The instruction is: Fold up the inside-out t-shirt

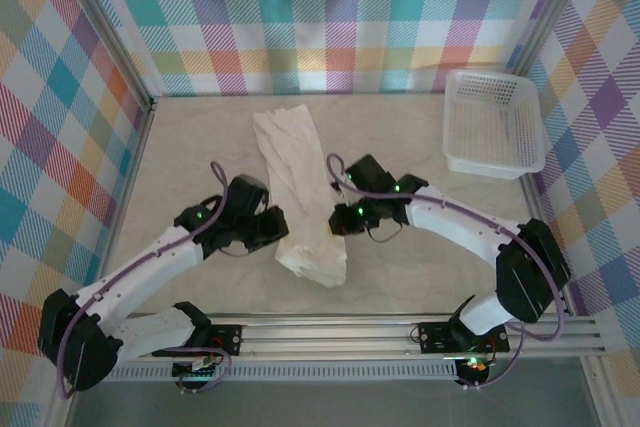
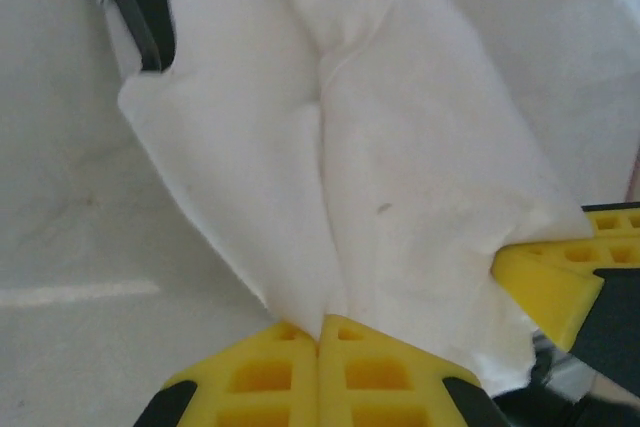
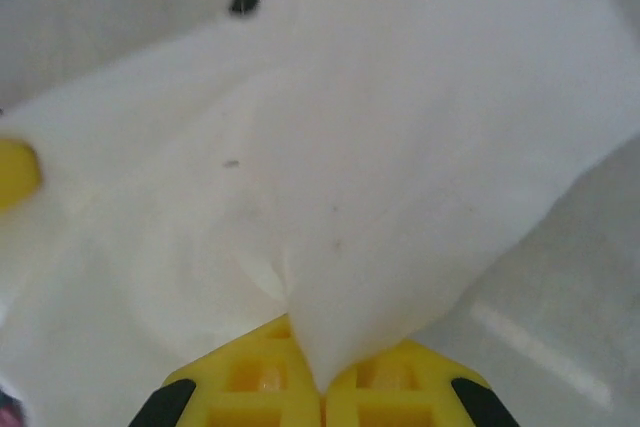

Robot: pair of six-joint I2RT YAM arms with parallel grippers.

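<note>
Left jaws first: yellow fingers [image 2: 260,382] at the bottom of the left wrist frame, pressed together on a fold of the inside-out t-shirt [image 2: 400,177], with white cloth fanning up from the pinch across the frame centre. Right jaws the same in the right wrist frame, at the bottom edge, clamped on a peak of white cloth. In the top view the shirt is bunched into a long narrow strip on the worktop [image 1: 420,267], running from upper centre down to lower centre. Left arm [image 1: 150,267] reaches in from the lower left and right arm [image 1: 470,222] from the right, gripping opposite sides of the strip's lower part. That end is lifted. White mesh basket [image 1: 493,122] sits upper right, well apart from the shirt. Plaid walls [image 1: 330,17] surround the worktop.
</note>
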